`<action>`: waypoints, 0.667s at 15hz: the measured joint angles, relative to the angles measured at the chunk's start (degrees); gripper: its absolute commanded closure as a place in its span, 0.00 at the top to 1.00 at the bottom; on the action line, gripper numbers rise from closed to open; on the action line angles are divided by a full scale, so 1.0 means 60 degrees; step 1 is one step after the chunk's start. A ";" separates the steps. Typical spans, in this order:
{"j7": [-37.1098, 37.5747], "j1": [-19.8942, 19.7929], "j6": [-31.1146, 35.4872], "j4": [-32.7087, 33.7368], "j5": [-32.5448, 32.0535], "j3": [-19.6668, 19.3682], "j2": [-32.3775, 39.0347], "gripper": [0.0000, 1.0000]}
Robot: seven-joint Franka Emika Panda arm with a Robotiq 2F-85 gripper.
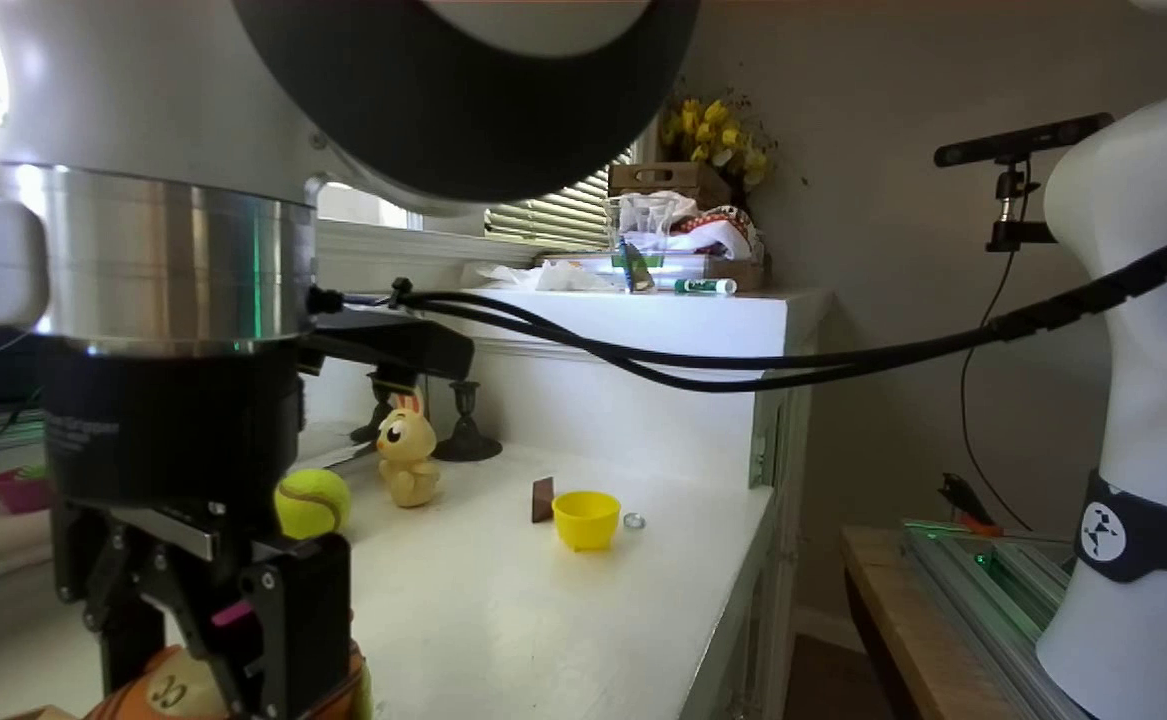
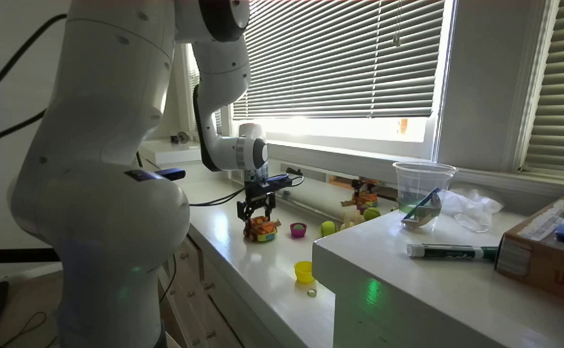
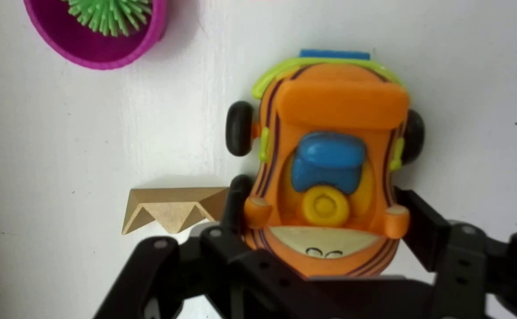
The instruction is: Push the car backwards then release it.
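Orange car (image 3: pixel 342 106): upright on the white tabletop (image 2: pixel 269 270), between the long edge above the drawers (image 2: pixel 216 311) and the edge beneath the window (image 2: pixel 339 130), well in from the end edge by the raised ledge (image 2: pixel 364 249); its rear points toward that end

Pincer (image 3: pixel 318 212): fingers spread around the car's front half, one along each flank; whether they squeeze it or stand beside it cannot be made out

Tan notched block (image 3: pixel 169 215): just beside the window-side finger, contact hidden

Purple bowl (image 3: pixel 95 54): holds a green spiky ball (image 3: pixel 110 17); nearer the window edge, apart from the car

Yellow cup (image 2: pixel 304 273): farther toward the ledge end, perhaps in the way of a long push

Backward push: seems the step in hand, release to come; hold both flanks low and evenly, keep all four wheels down, and go slowly, straight and parallel to the drawer edge, halting short of the cup

Letting go: part the fingers evenly and only slightly, as a wide swing could knock the block; if the toy winds up when pushed back, it may dart toward the opposite end edge, so rise clear of its nose quickly
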 measured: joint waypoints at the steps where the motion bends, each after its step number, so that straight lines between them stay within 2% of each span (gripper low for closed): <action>1: 0.0000 -0.0004 -0.0031 0.0006 -0.0021 -0.0007 -0.0001 0.61; 10: 0.0006 -0.0273 -0.0131 -0.0185 -0.0019 -0.0097 -0.0165 0.61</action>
